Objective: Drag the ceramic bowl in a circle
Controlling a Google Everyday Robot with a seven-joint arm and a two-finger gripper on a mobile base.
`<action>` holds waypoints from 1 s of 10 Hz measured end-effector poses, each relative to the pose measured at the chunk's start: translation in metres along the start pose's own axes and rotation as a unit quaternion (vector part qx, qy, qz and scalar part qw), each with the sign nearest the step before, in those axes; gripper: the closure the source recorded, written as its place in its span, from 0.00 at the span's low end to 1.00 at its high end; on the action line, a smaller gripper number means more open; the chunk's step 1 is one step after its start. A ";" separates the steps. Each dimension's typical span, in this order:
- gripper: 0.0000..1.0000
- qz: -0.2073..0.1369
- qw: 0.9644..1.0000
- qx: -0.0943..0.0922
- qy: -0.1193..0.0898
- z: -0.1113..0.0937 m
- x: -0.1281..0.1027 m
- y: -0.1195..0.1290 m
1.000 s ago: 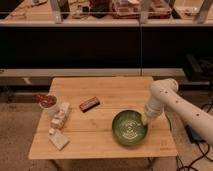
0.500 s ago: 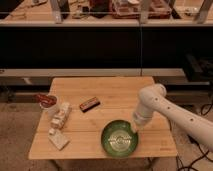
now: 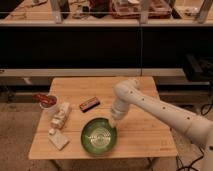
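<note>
The ceramic bowl (image 3: 99, 136) is wide, glossy green, with pale rings inside. It sits on the wooden table (image 3: 145, 137) near the front edge, a little left of centre. My gripper (image 3: 114, 121) reaches down from the white arm (image 3: 150, 105) that comes in from the right, and its tip meets the bowl's upper right rim.
A small white cup with red contents (image 3: 47, 103) stands at the table's left edge. A pale packet (image 3: 60, 116) and a white flat item (image 3: 59, 140) lie left of the bowl. A brown bar (image 3: 89, 104) lies behind the bowl. Dark shelving stands behind the table.
The bowl has slid left and toward the front edge across the table, and my gripper and arm have moved left with it.
</note>
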 end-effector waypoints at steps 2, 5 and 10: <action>1.00 0.012 1.000 0.003 0.001 0.006 0.042 0.014; 1.00 0.069 0.997 0.020 0.006 0.005 0.073 0.060; 1.00 0.173 0.985 0.003 0.006 -0.024 0.004 0.172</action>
